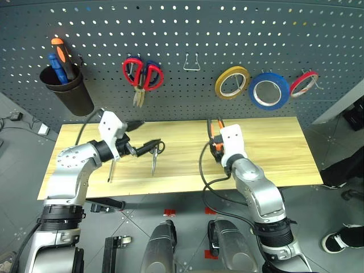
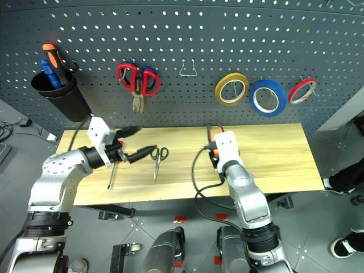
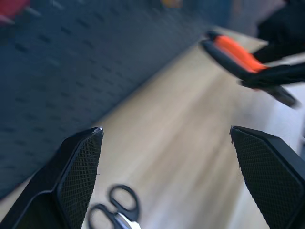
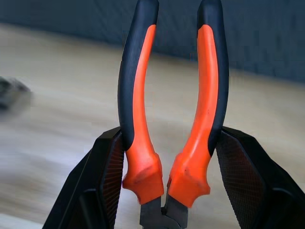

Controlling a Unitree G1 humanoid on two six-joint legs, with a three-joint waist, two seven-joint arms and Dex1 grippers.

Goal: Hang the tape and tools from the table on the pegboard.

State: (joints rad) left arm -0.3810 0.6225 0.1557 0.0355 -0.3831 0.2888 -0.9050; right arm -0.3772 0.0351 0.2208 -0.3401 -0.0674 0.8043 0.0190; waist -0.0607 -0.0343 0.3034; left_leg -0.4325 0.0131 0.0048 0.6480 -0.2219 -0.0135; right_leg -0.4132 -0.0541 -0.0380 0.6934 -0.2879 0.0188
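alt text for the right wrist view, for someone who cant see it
The right gripper clamps orange-and-black pliers just above their metal head, handles pointing away from the camera. Behind lie the blurred wooden table and dark pegboard.

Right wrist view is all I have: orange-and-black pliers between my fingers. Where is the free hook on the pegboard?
Observer: The empty metal hook hangs on the pegboard between the red-handled scissors and the yellow tape roll.
Operator: What's left on the table?
Observer: Small black-handled scissors and a slim screwdriver lie on the table near the left hand.
Operator: Is that hand holding anything?
Observer: No, it is open, above the wood.
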